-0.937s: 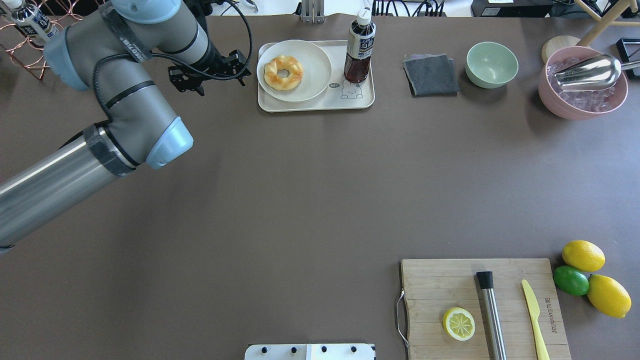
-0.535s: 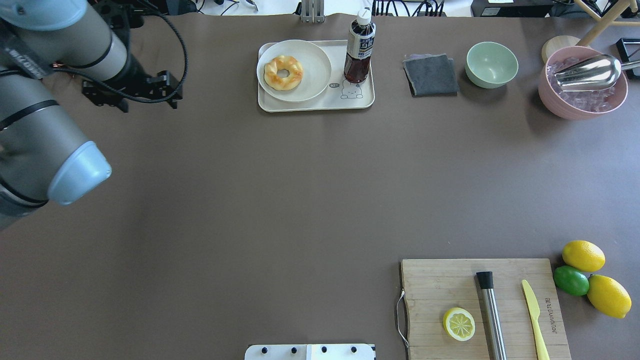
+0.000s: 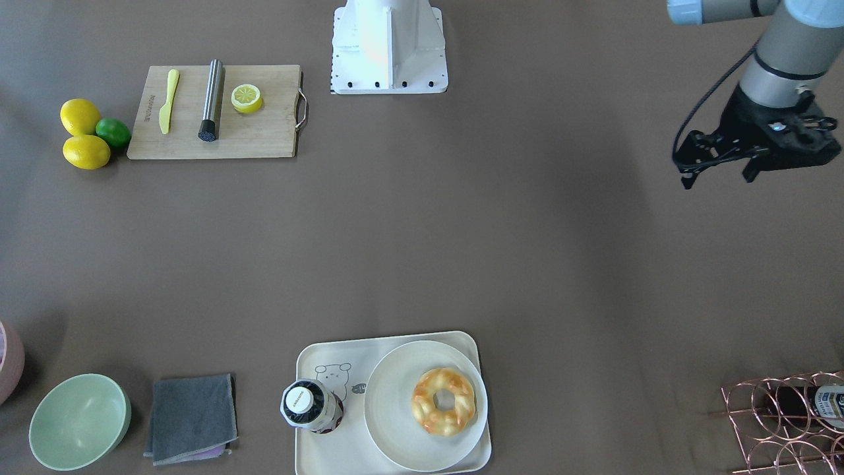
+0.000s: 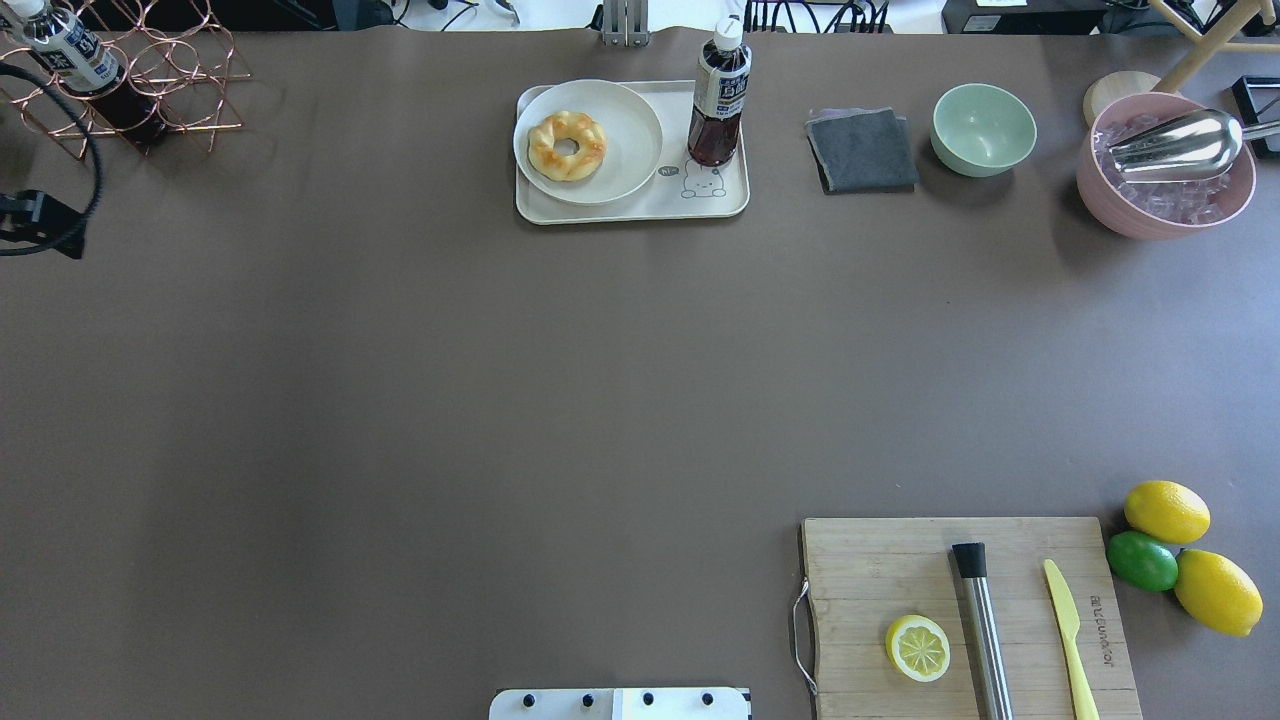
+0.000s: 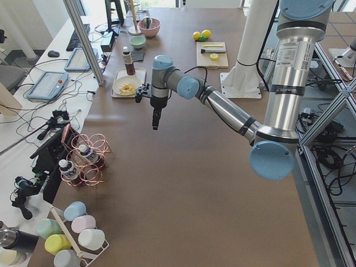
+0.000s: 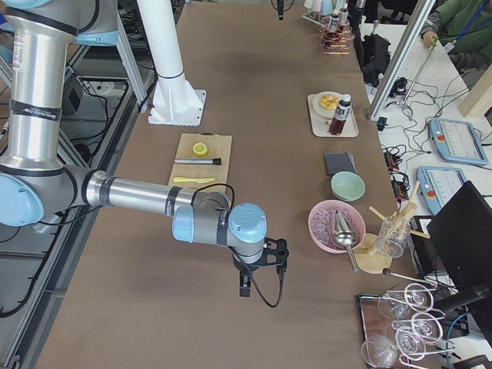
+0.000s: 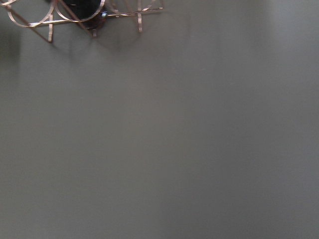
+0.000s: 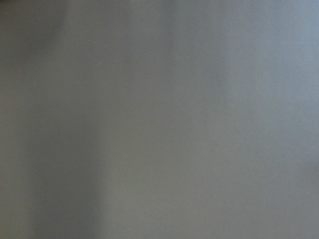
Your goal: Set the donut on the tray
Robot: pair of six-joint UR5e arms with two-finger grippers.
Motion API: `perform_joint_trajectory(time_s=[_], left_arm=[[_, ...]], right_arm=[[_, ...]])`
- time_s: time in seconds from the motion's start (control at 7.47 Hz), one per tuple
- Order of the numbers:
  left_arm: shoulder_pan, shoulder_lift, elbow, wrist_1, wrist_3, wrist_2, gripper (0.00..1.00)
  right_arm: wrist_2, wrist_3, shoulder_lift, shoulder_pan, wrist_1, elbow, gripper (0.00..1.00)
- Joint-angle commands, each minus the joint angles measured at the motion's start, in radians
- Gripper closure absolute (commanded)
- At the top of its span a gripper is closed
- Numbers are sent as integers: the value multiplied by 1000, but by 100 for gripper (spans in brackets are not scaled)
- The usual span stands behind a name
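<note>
Donut point(image 4: 567, 146) lay flat on a round white plate point(image 4: 628, 125), and that plate sat on the tray point(image 4: 640, 210) at the far edge of the table point(image 4: 500, 400), well apart from both arms. It was a small ring with a clear hole through the middle. Its colour was pale yellow with orange-brown glazed patches across the top, and its lumpy, knobbly surface had a slight shine. In the overhead view it rested left of the plate's centre and touched nothing but the plate.

The plate was smooth and shallow with a low raised rim. The tray was cream-white and rectangular with rounded corners, and it bore a small line drawing of a bear near the foot of a bottle point(image 4: 718, 100). That bottle was plastic, dark-filled and white-capped, and it stood upright on the tray just beside the plate. The table had a flat, dull brown covering.

The left gripper point(image 5: 154, 123) hung pointing down over bare table, not far from a copper wire rack point(image 4: 150, 70), with nothing seen in it. Its fingers were wide open. The right gripper point(image 6: 244, 286) hung low over the table's other end, and whether its fingers were wide or narrow could not be told.
</note>
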Motion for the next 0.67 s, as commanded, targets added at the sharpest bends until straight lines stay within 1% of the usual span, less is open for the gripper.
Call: perform_joint_trajectory(time_s=[0.0, 0.13, 0.27, 0.4, 0.54], left_arm=[[-251, 66, 118, -18, 399, -145, 1], [-310, 90, 159, -20, 496, -206, 1], [-339, 91, 184, -28, 518, -213, 1], [-346, 107, 213, -84, 520, -214, 1], [-347, 136, 248, -168, 518, -224, 1]], right_arm=[[0, -2, -9, 0, 0, 4, 1], [0, -2, -11, 0, 2, 6, 1], [0, -2, -11, 0, 2, 6, 1], [0, -2, -11, 0, 0, 6, 1], [0, -2, -12, 0, 2, 7, 1]])
